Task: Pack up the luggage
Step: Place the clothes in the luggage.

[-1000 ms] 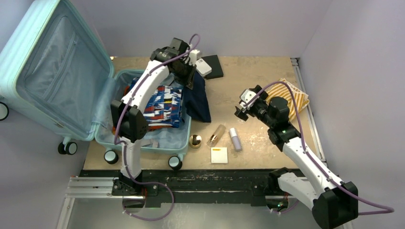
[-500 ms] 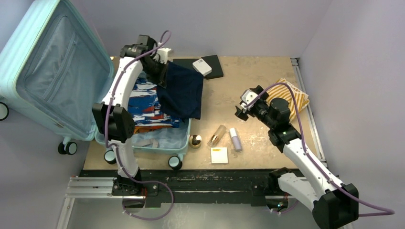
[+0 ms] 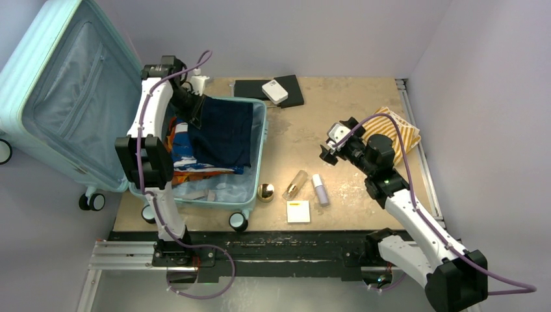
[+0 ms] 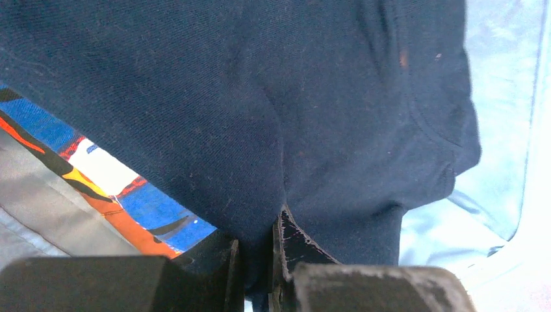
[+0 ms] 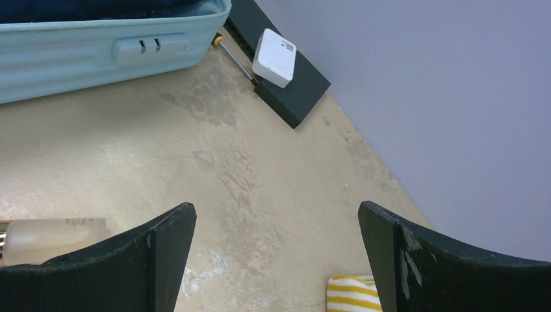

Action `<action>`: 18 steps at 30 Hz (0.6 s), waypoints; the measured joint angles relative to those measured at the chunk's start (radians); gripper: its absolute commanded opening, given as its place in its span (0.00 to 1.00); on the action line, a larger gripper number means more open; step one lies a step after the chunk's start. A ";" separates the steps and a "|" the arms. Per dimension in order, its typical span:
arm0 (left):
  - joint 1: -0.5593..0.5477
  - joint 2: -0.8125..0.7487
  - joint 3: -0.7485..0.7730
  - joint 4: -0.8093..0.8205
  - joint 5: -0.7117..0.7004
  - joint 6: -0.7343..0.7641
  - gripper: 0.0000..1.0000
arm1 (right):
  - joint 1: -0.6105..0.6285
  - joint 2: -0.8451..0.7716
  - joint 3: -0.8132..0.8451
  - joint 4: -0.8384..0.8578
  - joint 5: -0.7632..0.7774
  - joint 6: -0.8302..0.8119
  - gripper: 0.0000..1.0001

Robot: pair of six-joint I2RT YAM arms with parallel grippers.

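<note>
Gripping a fold of the navy garment (image 3: pixel 224 133), the left tool (image 3: pixel 194 112) is clenched on the dark cloth at the far left corner of the luggage (image 3: pixel 71 97). In the left wrist view its two black fingers (image 4: pixel 214 250) pinch the fabric between them with almost no gap. The garment spreads out below over a patterned garment (image 4: pixel 130 195) in blue, orange and white. The pale lining shows to the right.

The luggage lies open at the left end of the bench (image 3: pixel 351 104). Its lower shell rests flat on the bench with the wheels toward the near edge. Its lid stands tilted back to the left, overhanging the bench. The navy cloth covers most of the far half of the lower shell, and the patterned garment (image 3: pixel 182 153) shows along its left and near sides.

The right tool (image 3: pixel 325 155) hangs released over the middle of the bench, jaws spread wide and holding nothing. Its wrist view looks toward the side of the luggage (image 5: pixel 97 52) and a white box (image 5: pixel 274 57) lying on a black slab (image 5: pixel 295 91).

Near the front edge lie a gold cap (image 3: pixel 265 192), a glass bottle (image 3: pixel 295 184), a pale tube (image 3: pixel 319 190) and a small white card (image 3: pixel 298 211). A yellow striped cloth (image 3: pixel 397 133) lies at the right, partly hidden behind the right arm.
</note>
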 measured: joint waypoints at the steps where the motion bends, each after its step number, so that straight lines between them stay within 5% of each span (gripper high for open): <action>1: 0.007 0.008 0.000 -0.003 0.000 0.010 0.00 | 0.000 0.000 0.000 0.001 0.000 0.000 0.99; 18: 0.053 0.074 0.000 0.004 -0.042 0.065 0.00 | 0.000 0.000 0.000 0.002 0.000 0.000 0.99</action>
